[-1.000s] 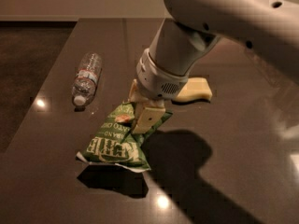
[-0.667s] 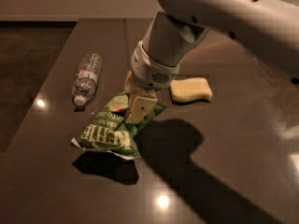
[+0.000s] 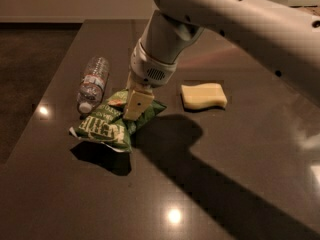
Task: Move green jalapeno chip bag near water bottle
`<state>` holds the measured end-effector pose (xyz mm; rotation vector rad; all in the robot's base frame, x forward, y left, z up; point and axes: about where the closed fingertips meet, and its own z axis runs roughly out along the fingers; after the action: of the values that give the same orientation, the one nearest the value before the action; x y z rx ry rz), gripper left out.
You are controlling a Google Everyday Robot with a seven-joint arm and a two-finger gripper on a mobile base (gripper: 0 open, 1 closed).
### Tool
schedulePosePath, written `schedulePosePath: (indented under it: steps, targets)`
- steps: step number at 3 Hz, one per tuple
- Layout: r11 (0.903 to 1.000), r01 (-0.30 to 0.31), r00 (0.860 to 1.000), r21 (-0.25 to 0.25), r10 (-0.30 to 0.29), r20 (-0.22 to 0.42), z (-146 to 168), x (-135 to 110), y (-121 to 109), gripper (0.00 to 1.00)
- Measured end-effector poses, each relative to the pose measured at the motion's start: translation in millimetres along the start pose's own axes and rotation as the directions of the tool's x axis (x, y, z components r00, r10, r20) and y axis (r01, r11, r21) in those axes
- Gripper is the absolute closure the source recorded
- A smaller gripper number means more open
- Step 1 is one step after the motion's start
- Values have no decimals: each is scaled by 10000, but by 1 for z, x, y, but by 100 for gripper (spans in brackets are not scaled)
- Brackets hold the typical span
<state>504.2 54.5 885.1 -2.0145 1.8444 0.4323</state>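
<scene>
Delivery looks almost done: gripper, just beside the water bottle, is opening on the green jalapeno chip bag, which hangs by the water bottle's cap end, apparently lifted; release is under way

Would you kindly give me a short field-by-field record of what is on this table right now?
gripper: left of table centre, opening on green jalapeno chip bag
bag state: tilted, shadow beneath it
water bottle: lying on its side, cap towards camera, close beside bag; contact unclear
sponge: pale yellow, flat, right of gripper, apart
table: dark, glossy
</scene>
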Motion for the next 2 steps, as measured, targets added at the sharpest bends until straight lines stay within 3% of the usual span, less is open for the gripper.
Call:
schedulePosePath:
  steps: [2]
  targets:
    - [9990,-442,9990,62,442,-51,15,-19,-14,14]
